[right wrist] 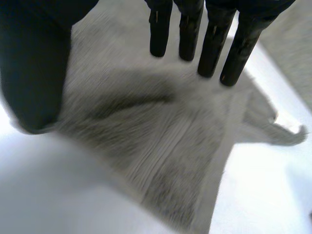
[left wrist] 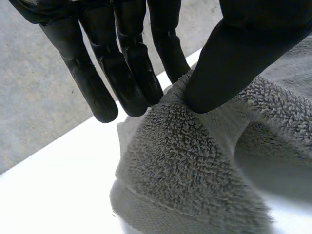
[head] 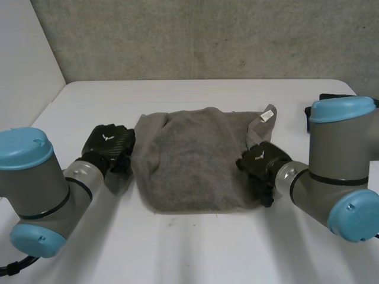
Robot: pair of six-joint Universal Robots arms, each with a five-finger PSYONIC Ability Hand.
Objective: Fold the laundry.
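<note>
Item: grey terry towel (head: 189, 160), rumpled, at the middle of the white surface (head: 195, 248), one of my hands at each side edge.
My left hand (head: 108, 142) pinches a raised ridge of the left edge between thumb (left wrist: 219, 68) and straight fingers (left wrist: 126, 83), probably to lift it for a fold. My right hand (head: 259, 161) is spread open over the right edge, gripping nothing. The head view hides both sets of fingers. The wrist views show them, and the right one also shows the white label (right wrist: 287, 124), small and blurred.
</note>
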